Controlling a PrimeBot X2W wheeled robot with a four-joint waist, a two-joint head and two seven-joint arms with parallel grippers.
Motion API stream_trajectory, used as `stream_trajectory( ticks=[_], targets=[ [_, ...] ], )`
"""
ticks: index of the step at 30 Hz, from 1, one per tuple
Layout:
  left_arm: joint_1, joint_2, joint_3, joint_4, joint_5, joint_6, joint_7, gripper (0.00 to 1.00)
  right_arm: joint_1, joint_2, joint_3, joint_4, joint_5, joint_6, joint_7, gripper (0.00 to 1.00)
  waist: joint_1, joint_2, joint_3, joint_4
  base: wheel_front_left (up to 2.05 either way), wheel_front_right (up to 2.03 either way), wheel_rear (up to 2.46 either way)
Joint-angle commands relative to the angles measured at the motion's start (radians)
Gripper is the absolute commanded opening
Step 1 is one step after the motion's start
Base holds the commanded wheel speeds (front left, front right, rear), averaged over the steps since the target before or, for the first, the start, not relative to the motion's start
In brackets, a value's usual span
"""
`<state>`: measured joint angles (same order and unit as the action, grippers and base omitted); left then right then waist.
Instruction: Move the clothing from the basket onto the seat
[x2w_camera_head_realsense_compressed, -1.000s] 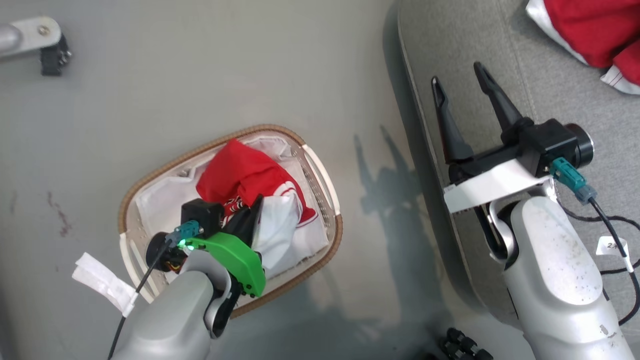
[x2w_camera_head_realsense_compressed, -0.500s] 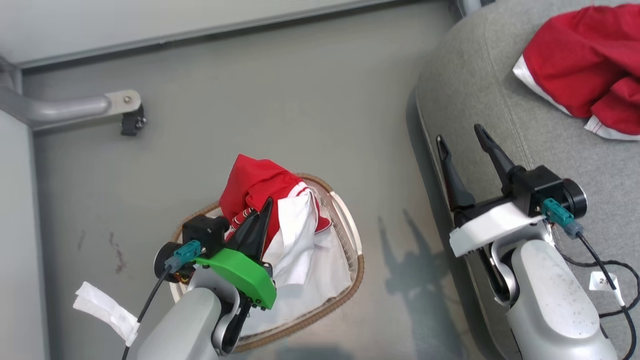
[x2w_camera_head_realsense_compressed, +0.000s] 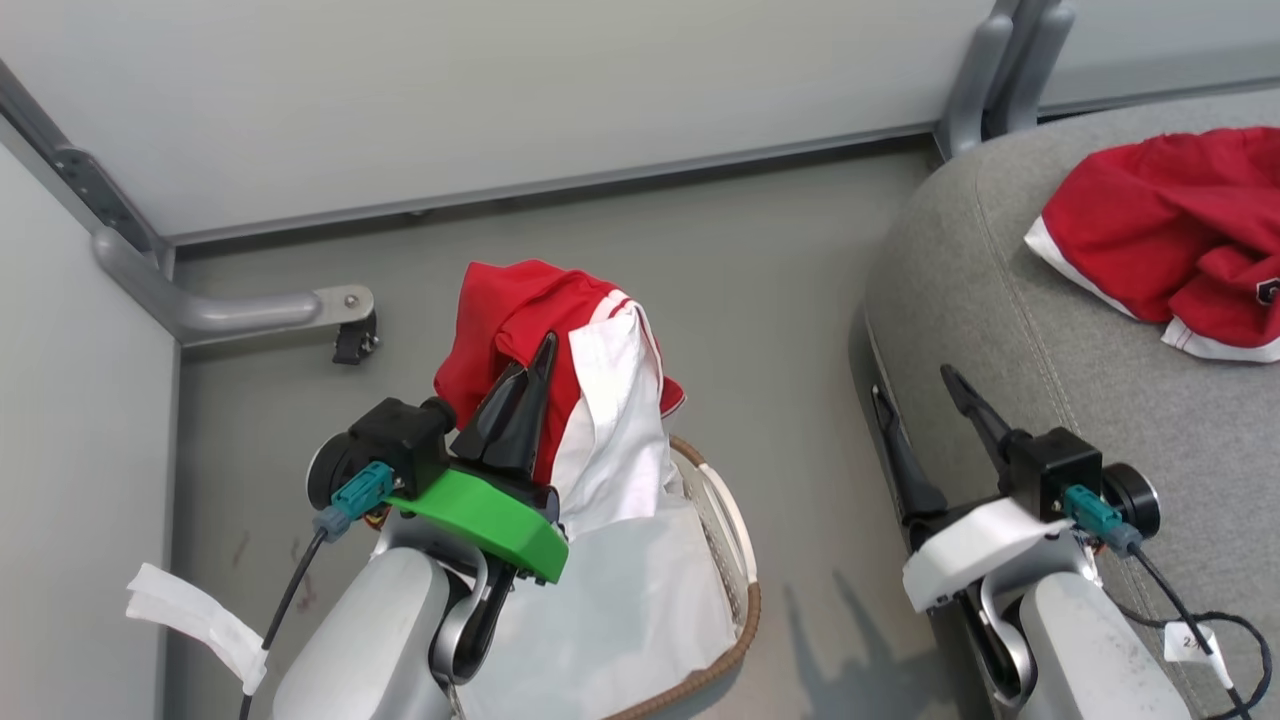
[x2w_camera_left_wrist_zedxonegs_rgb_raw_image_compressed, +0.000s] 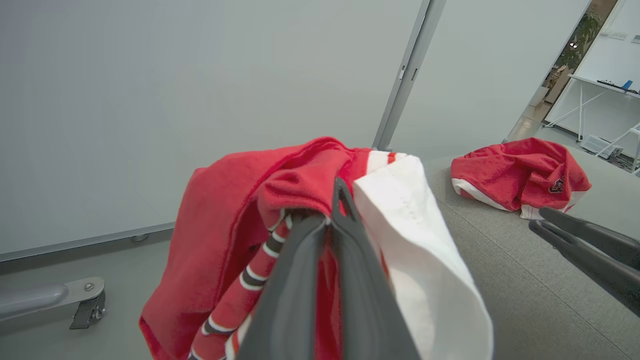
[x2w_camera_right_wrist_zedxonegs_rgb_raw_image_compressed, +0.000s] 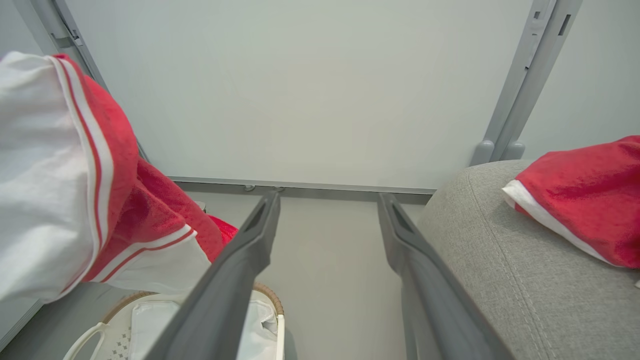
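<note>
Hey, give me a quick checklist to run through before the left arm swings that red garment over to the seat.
1. Grip: left hand shut on garment: ok.
2. Garment out of basket: cannot tell; its white lower part meets the liner.
3. Liner not snagged: cannot tell.
4. Bare seat to drop on: ok, beside the other garment.
5. Path clear: probably not ok; right hand hangs open at the seat's edge.

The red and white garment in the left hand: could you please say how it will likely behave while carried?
Probably floppy: the garment drapes in folds on both sides of the left hand. Likely light, as a shut pinch alone holds it above the basket. Its hanging white panel may swing or drag.
</note>
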<state>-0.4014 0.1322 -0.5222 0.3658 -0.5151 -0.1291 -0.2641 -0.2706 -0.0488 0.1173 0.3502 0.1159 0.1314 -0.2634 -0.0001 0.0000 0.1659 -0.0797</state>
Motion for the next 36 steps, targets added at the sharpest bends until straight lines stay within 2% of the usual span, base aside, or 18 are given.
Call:
stream_trajectory(
  ticks=[1,9,15,27,35,36],
  targets=[
    [0.001,-0.003,0.004,-0.01,0.007,-0.002,0.0,0.0,0.025,-0.004,0.003,0.007,-0.002,-0.001,-0.002,1.0,0.0001,0.0,-0.047,0.024,0.0,0.0,0.0],
    [-0.01,-0.014,-0.006,-0.074,0.018,-0.002,0.0,0.0,0.074,-0.004,0.045,0.037,-0.022,-0.001,-0.002,1.0,0.0001,0.0,-0.096,0.048,0.0,0.0,0.0],
    [-0.01,-0.021,-0.034,-0.101,0.014,-0.002,0.0,0.0,0.049,-0.004,0.168,0.09,-0.075,-0.001,-0.002,1.0,0.0001,0.0,-0.112,0.077,0.0,0.0,0.0],
    [-0.036,-0.036,-0.129,-0.112,-0.004,-0.002,0.0,0.0,-0.12,-0.004,0.419,0.22,-0.086,-0.001,-0.002,1.0,0.0001,0.0,-0.108,0.152,0.0,0.0,0.0],
    [-0.067,-0.049,-0.187,-0.106,-0.023,-0.002,0.0,0.0,-0.197,-0.004,0.436,0.287,-0.077,-0.001,-0.002,1.0,0.0001,0.0,-0.1,0.21,0.0,0.0,0.0],
    [-0.07,-0.051,-0.194,-0.105,-0.027,-0.002,0.0,0.0,-0.201,-0.004,0.434,0.292,-0.072,-0.001,-0.002,0.88,0.0001,0.0,-0.098,0.216,0.0,0.0,0.0]
  ],
)
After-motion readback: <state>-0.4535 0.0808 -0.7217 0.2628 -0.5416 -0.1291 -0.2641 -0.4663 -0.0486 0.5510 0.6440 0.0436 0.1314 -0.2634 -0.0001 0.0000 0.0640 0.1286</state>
